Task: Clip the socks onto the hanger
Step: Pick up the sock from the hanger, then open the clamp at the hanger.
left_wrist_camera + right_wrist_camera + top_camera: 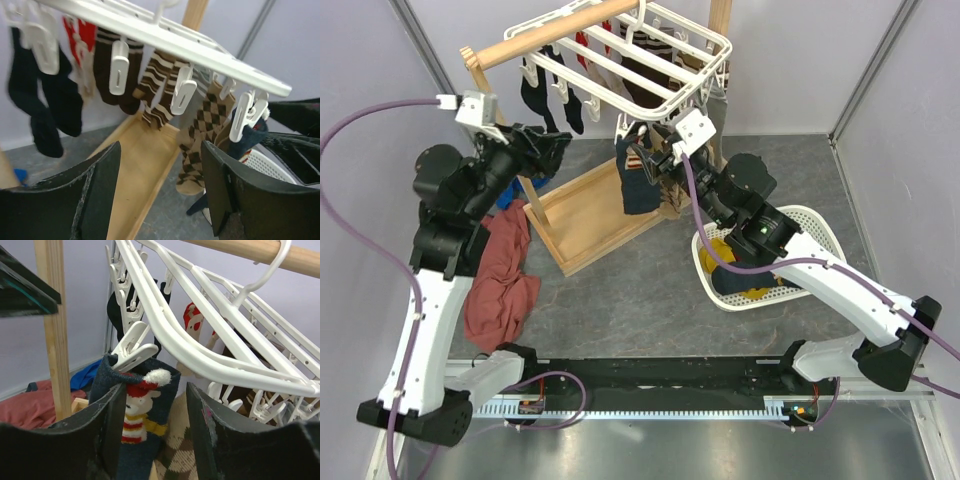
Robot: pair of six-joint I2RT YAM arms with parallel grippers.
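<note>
Right wrist: right gripper (156,392) stands open at the clipped navy sock (142,455); left gripper (161,152) open, empty.

Bare table (640,300) is left open at its middle, between the red cloth (500,290) by the left edge and the mesh basket (820,222) by the right edge. Passage under the hanger (175,42) is blocked by a row of hanging socks (155,95) and closed below by the wooden stand's base tray (588,212). At the hanger's near corner, room is taken by the navy sock (167,395) held in 1 peg (132,352), with 1 upright (55,340) of the stand rising beyond it.
</note>
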